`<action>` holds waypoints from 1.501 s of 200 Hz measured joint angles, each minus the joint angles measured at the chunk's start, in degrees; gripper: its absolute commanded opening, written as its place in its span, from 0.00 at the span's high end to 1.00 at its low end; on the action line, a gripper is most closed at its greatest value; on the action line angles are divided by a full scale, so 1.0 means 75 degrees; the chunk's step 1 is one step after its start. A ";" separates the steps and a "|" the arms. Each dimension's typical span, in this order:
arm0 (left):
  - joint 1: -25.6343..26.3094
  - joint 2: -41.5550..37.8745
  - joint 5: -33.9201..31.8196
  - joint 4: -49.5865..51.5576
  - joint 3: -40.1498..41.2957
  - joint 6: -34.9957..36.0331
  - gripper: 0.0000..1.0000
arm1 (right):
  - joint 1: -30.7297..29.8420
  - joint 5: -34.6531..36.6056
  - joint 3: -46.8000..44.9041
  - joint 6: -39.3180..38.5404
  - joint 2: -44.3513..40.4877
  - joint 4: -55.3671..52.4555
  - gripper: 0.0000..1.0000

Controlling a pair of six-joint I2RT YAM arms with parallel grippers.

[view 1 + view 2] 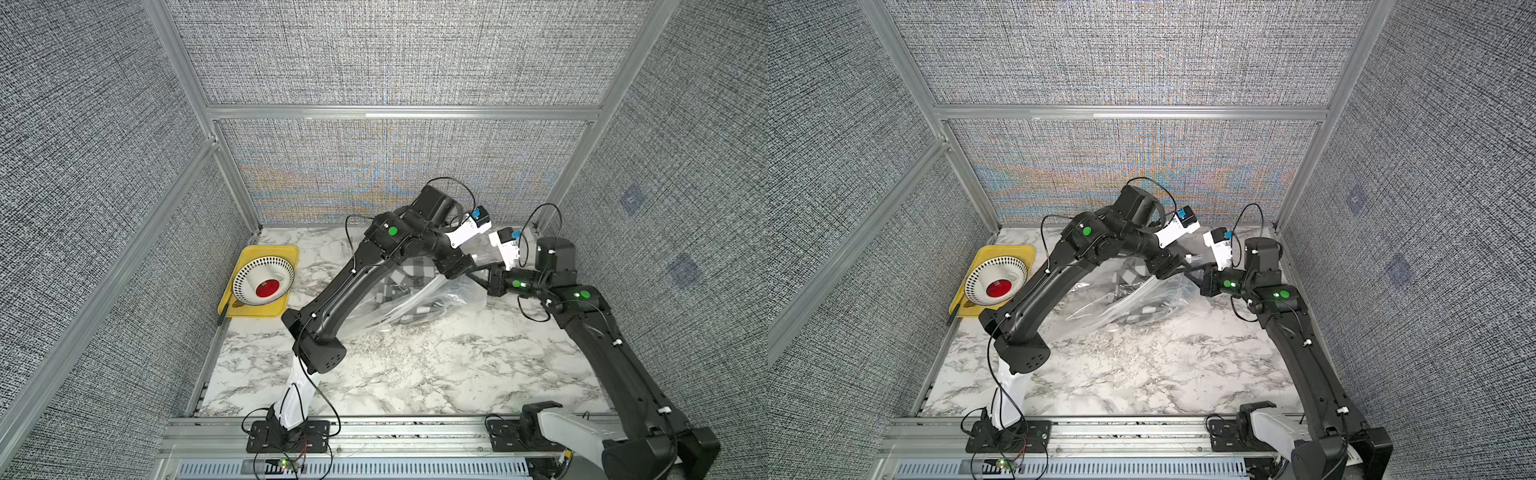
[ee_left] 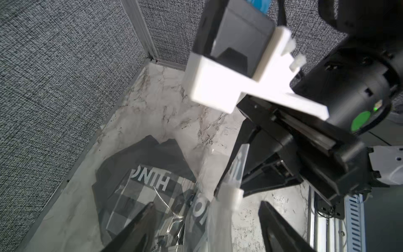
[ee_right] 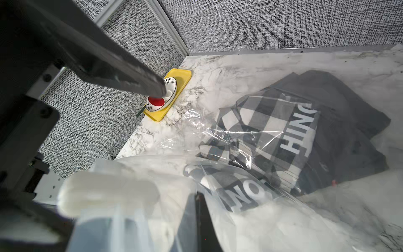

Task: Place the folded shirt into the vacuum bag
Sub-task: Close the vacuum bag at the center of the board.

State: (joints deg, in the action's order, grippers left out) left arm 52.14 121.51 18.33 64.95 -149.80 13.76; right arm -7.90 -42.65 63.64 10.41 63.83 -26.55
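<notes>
The vacuum bag lies crumpled at the back of the marble table in both top views, its mouth edge lifted. Inside it lies the folded shirt, dark with a black-and-white check and white letters. My right gripper is shut on the bag's clear film near the mouth. My left gripper stands open just beside it. The bag's edge and its white clip hang between the left fingers, touching neither. In a top view the two grippers meet above the bag, left gripper and right gripper.
A yellow tray at the far left of the table holds a patterned white bowl with something red in it. Grey fabric walls with aluminium posts close in the left, back and right sides. Both arms reach over the table's back right part.
</notes>
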 measured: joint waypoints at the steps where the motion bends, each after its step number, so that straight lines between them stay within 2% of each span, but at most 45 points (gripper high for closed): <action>1: 0.0000 0.0003 0.0012 0.0009 0.0000 0.0012 0.40 | 0.0000 0.0000 0.0000 0.0000 0.0000 0.0000 1.00; 15: 0.0000 0.0064 0.0213 0.0099 0.0003 0.0137 0.47 | -0.0003 0.0000 -0.0020 -0.0003 0.0000 0.0006 1.00; 47: 0.0000 0.0082 0.0449 0.0149 0.0003 0.0227 0.51 | -0.0023 -0.0006 -0.0038 -0.0029 0.0000 0.0012 1.00; 64: 0.0000 0.0082 0.0513 0.0152 0.0003 0.0254 0.59 | -0.0044 -0.0009 -0.0052 -0.0029 0.0000 0.0015 1.00; 126: 0.0000 0.0181 0.0568 0.0146 0.0003 0.0364 0.61 | -0.0122 -0.0038 -0.0111 -0.0029 0.0003 0.0032 1.00; 139: 0.0000 0.0198 0.0568 0.0146 0.0003 0.0367 0.64 | -0.0149 -0.0047 -0.0111 -0.0029 0.0003 0.0032 1.00; 148: 0.0000 0.0213 0.0571 0.0140 -0.0003 0.0373 0.68 | -0.0152 -0.0058 -0.0111 -0.0029 0.0003 0.0032 1.00; 166: 0.0000 0.0239 0.0574 0.0137 -0.0012 0.0391 0.84 | -0.0169 -0.0090 -0.0111 -0.0032 0.0003 0.0032 1.00; 193: -0.0006 0.0242 0.0589 0.0137 -0.0012 0.0446 0.95 | -0.0201 -0.0102 -0.0111 -0.0035 0.0003 0.0052 1.00; 204: -0.0009 0.0242 0.0606 0.0140 -0.0012 0.0449 1.00 | -0.0210 -0.0102 -0.0114 -0.0035 0.0015 0.0055 1.00; 227: -0.0026 0.0242 0.0635 0.0143 -0.0006 0.0504 1.00 | -0.0227 -0.0160 -0.0125 -0.0058 0.0015 0.0090 1.00; 241: -0.0105 0.0227 0.0755 0.0125 0.0070 0.0504 1.00 | -0.0236 -0.0181 -0.0125 -0.0105 0.0012 0.0067 0.83; 261: -0.0347 0.0096 0.0965 0.0096 0.0361 0.0507 1.00 | -0.0242 -0.0184 -0.0125 -0.0259 -0.0058 0.0041 0.73; 300: -0.0781 -0.0560 0.1638 0.0026 0.1241 0.0513 1.00 | -0.0251 -0.0318 -0.0219 -0.0519 -0.0303 0.0090 0.67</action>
State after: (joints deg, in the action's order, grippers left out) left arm 46.28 117.32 30.61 65.14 -140.49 17.61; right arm -9.78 -45.04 62.00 6.52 61.56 -25.87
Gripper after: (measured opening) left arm 0.105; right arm 0.326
